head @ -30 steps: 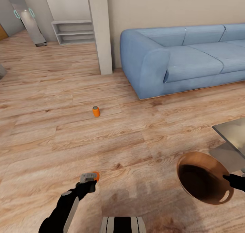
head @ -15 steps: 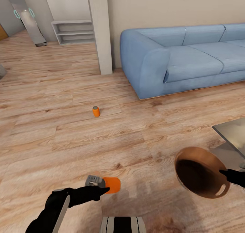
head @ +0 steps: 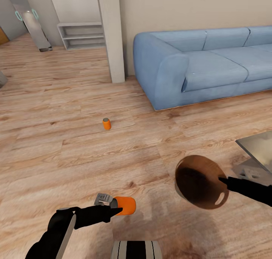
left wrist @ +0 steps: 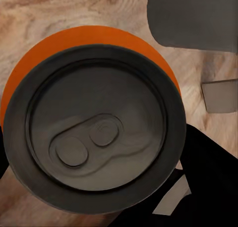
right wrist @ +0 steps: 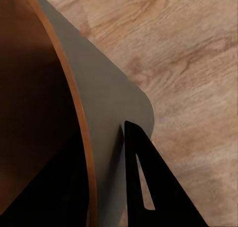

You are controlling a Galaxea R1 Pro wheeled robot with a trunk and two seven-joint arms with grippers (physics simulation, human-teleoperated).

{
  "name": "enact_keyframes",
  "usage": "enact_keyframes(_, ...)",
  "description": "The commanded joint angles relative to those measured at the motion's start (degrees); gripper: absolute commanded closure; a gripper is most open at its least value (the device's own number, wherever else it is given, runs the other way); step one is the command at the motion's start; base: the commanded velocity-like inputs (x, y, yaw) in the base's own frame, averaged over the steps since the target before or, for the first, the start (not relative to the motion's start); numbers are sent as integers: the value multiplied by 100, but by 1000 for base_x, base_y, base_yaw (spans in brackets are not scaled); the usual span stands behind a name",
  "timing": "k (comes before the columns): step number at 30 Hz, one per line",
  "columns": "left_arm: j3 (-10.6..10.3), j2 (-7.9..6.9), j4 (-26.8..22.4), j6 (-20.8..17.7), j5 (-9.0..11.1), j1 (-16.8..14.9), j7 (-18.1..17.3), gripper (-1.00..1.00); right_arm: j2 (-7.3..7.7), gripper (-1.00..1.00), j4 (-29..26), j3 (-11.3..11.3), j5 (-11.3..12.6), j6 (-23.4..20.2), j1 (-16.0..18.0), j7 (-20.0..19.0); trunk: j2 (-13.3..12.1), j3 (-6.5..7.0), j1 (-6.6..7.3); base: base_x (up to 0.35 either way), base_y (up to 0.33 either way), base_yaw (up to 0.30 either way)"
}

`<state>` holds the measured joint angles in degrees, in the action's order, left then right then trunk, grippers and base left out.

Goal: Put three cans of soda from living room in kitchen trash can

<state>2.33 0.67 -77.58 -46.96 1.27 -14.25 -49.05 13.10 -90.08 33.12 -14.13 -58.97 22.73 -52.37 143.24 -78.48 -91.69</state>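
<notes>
Two orange soda cans: one held sideways [head: 124, 205], one standing on the floor [head: 107, 123]. One brown trash can [head: 200, 181]. One blue sofa [head: 204, 64]. One shelf unit [head: 81, 35] (far back). Two grippers, left [head: 113, 209] and right [head: 223, 181].

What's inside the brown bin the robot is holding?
The trash can tilts toward the camera, showing only its glossy dark brown inside, with no can visible. The deepest part is shadowy, so that bit is hard to see.

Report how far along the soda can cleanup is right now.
Done: nothing shows inside the trash can yet. In hand: the left gripper holds one orange can on its side, and the right gripper holds the bin by its rim, its mouth tipped toward the camera. Left: a second orange can stands on the floor ahead.
</notes>
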Motion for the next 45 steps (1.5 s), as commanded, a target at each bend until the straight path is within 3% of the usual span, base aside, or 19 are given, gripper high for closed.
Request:
enact_keyframes(1,1,4,-14,-17,3,1,0,100,-77,100,-1,-79,30,-7,37,21,0,1,1,0,0,0)
enact_keyframes(4,-3,8,-150,-170,14,1,-10,100,-314,100,-1,-280,22,-20,180,197,0,1,1,0,0,0)
enact_keyframes(8,-4,4,-527,-556,43,1,-45,100,-641,100,-1,-632,12,-26,424,746,0,1,1,0,0,0)
enact_keyframes(12,-4,4,-807,-1021,61,-10,-303,100,-840,100,-1,-885,19,-63,640,1044,0,1,1,0,0,0)
enact_keyframes(16,-4,15,-882,-1220,65,-99,-934,100,-894,100,-1,-956,30,-83,706,1109,0,1,1,0,0,0)
enact_keyframes(20,-4,98,-895,-1271,66,-284,-1321,100,-1016,100,-1,-987,29,-70,720,1137,0,1,1,0,0,0)
enact_keyframes(25,-4,170,-898,-1286,87,-413,-1421,100,-1132,100,-1,-998,25,-56,723,1152,0,1,1,0,0,0)
enact_keyframes(28,-4,182,-897,-1288,251,-667,-1451,100,-1151,100,-1,-999,25,-54,724,1154,0,1,1,0,0,0)
enact_keyframes(31,-6,187,-890,-1295,693,-1035,-1461,100,-1158,100,-1,-1004,25,-53,724,1157,0,1,1,0,0,0)
enact_keyframes(34,-11,182,-882,-1297,977,-1251,-1460,100,-1160,100,-1,-1007,25,-53,724,1158,0,1,1,0,0,0)
enact_keyframes(37,-17,154,-867,-1298,1076,-1325,-1459,100,-1160,100,-1,-1008,25,-50,724,1160,0,1,1,0,0,0)
enact_keyframes(45,-21,97,-856,-1298,1106,-1359,-1459,100,-1160,100,-1,-1005,24,-44,724,1160,0,1,1,0,0,0)
